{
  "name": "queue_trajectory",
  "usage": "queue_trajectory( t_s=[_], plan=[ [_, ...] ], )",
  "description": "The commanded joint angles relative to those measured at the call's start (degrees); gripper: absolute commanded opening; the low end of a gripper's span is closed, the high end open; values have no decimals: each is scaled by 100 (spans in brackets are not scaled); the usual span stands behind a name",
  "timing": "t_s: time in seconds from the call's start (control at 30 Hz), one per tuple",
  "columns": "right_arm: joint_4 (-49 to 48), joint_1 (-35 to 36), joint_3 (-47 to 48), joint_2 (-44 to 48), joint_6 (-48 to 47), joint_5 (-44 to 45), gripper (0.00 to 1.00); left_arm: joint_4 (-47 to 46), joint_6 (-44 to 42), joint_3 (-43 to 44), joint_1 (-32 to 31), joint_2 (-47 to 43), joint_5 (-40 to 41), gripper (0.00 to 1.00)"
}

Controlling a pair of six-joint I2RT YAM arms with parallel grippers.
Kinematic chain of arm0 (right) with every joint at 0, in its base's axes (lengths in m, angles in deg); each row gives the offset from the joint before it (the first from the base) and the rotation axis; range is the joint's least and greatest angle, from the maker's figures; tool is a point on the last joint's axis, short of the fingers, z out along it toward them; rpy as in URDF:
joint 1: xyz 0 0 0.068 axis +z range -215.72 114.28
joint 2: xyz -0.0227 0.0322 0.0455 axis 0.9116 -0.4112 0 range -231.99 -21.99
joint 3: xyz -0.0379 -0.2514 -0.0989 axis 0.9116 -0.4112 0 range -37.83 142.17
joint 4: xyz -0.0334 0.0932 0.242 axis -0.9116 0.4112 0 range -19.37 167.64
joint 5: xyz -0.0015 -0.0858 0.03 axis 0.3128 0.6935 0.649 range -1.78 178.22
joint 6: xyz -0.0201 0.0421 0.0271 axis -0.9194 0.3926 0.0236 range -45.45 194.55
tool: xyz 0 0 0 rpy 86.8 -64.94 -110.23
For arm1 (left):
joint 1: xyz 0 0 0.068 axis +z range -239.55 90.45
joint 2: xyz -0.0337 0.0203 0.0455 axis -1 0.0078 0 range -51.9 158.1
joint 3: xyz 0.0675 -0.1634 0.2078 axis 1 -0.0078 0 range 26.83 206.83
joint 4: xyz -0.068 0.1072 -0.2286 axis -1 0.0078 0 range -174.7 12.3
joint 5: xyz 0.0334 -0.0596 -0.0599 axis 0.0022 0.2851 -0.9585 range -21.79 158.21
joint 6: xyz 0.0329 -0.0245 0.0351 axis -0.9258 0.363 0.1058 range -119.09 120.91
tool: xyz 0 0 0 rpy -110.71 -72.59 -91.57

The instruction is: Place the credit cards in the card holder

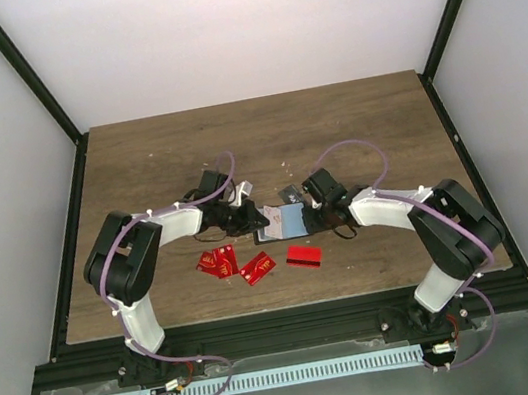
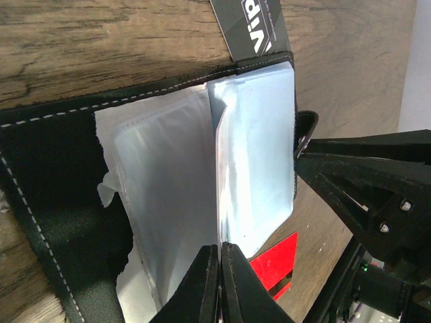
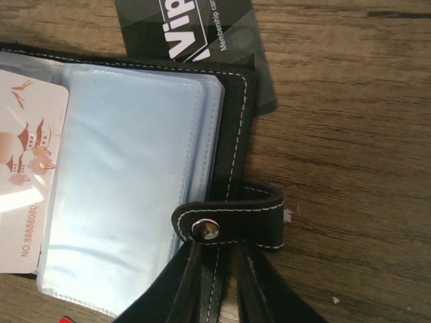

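Top view, table (image 1: 353, 122): brown wood. Both arms reach in to its middle.
Top view, card holder (image 1: 286, 222): it lies open in the middle of the table, between the two hands, so cards can go in.
Top view, red cards (image 1: 257, 268): some lie loose near the front edge of the table, just in front of the holder. They are not in it yet.
Top view, left hand (image 1: 247, 218): at the left side of the holder.
Top view, right hand (image 1: 315, 211): at the right side of the holder.
Left wrist view, left hand: shut tight on the white card, seen edge-on. I think it holds the card to put it into a pocket.
Left wrist view, dark grey card (image 2: 252, 23): it has white letters. It peeks out from under the far edge of the holder, not in a pocket.
Right wrist view, white card (image 3: 27, 175): it has a pink drawing and is held up over the holder by the left hand. I cannot tell if it is inside a pocket.
Right wrist view, snap strap (image 3: 229, 225): a black strap with a metal snap, folded over the holder's right edge.
Right wrist view, right hand: a little way open, with its tips right at the strap. I cannot tell if it pinches anything. I think it is there so the holder does not slide.
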Motion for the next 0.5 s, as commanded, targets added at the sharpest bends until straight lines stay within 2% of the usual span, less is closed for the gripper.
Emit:
queue_trajectory(
  t_s=[0.0,0.13,0.47],
  plan=[
    [-109,26,-11,-71,-56,-5,13,114,-96,156,-36,174,65,4],
    [-228,26,-67,-141,-103,-203,1,119,-81,227,-51,233,49,4],
    [-232,27,-64,-219,-228,-146,1,380,-159,496,-90,337,101,4]
  ],
)
